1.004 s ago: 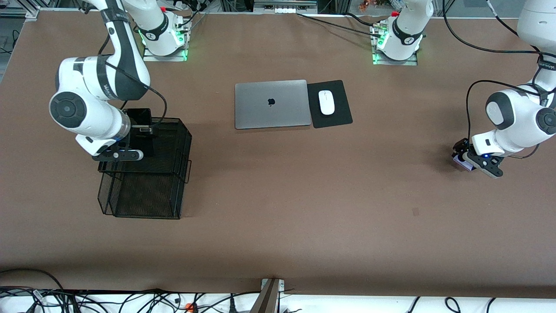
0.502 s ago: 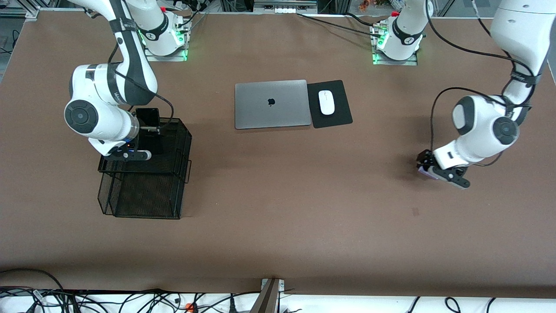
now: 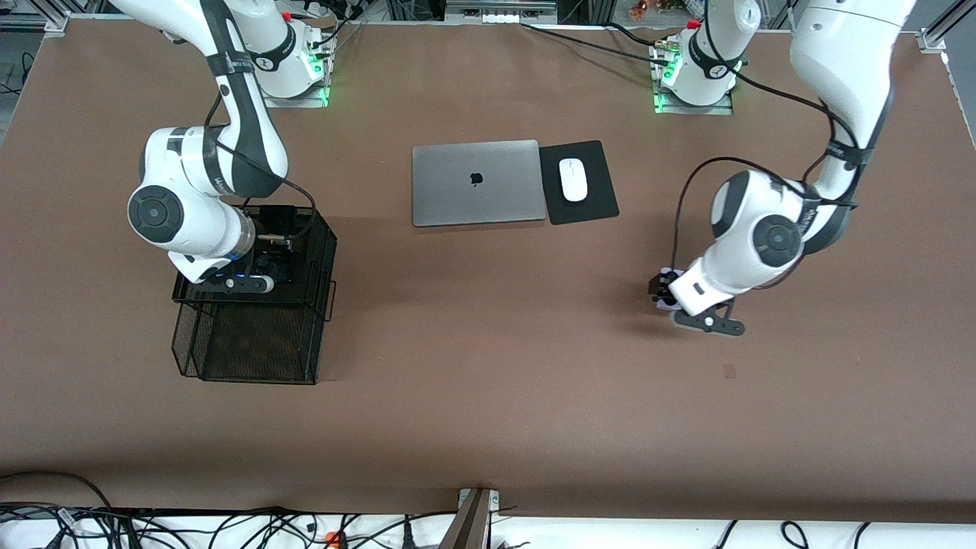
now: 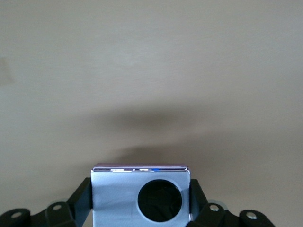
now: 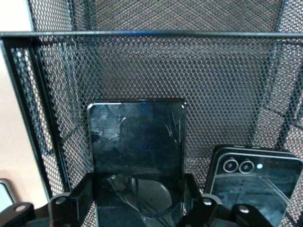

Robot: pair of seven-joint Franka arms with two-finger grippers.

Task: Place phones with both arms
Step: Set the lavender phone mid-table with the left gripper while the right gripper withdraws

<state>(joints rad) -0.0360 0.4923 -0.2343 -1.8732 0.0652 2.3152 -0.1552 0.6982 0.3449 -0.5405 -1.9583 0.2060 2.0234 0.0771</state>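
Note:
My right gripper (image 3: 267, 258) is inside the top of the black mesh basket (image 3: 252, 351), shut on the long black slab phone (image 5: 136, 146), which stands upright against the mesh wall. The small black flip phone (image 5: 253, 182) lies in the basket beside it. In the right wrist view my right gripper (image 5: 137, 201) has a finger on each side of the slab phone. My left gripper (image 3: 665, 294) is over bare table toward the left arm's end, shut on the lilac flip phone (image 4: 118, 194). One round lens (image 4: 159, 199) shows. A sliver of the lilac phone (image 3: 660, 306) shows in the front view.
A closed silver laptop (image 3: 476, 183) lies mid-table near the bases. Beside it is a white mouse (image 3: 573, 179) on a black pad (image 3: 598, 206). The basket stands toward the right arm's end. Cables run along the table edge nearest the front camera.
My left arm has carried the lilac phone toward the middle of the table. My right gripper has lowered the slab phone down into the basket.

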